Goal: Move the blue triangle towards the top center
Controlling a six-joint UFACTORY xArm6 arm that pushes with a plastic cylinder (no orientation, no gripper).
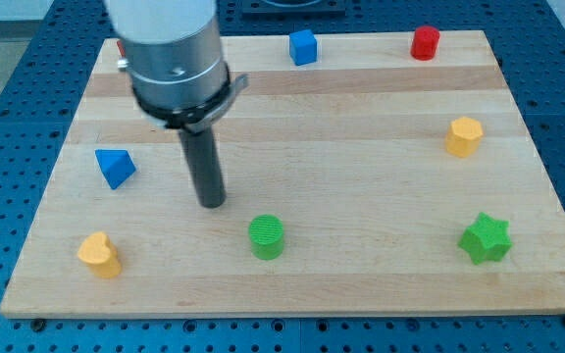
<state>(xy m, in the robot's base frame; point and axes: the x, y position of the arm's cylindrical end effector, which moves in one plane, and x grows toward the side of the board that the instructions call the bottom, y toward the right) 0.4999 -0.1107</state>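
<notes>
so my tip (212, 203) is sitting on the wooden board (361, 118), touching nothing, and it's just a bare rod so there's nothing to open or grab with. the blue triangle (115, 167) is off to the view's left of it, a bit higher and clearly apart. green cylinder (267, 236) is near, down to its right, the yellow block (99, 253) lower left, and the blue cube (303, 47) way up top right.

You see blue cube (303, 47), red cylinder (425, 43) along tabletop (361, 147) top edge; yellow hexagon (464, 136) right edge; green star (485, 238), green cylinder (267, 236), yellow heart (99, 253) bottom edge.
</notes>
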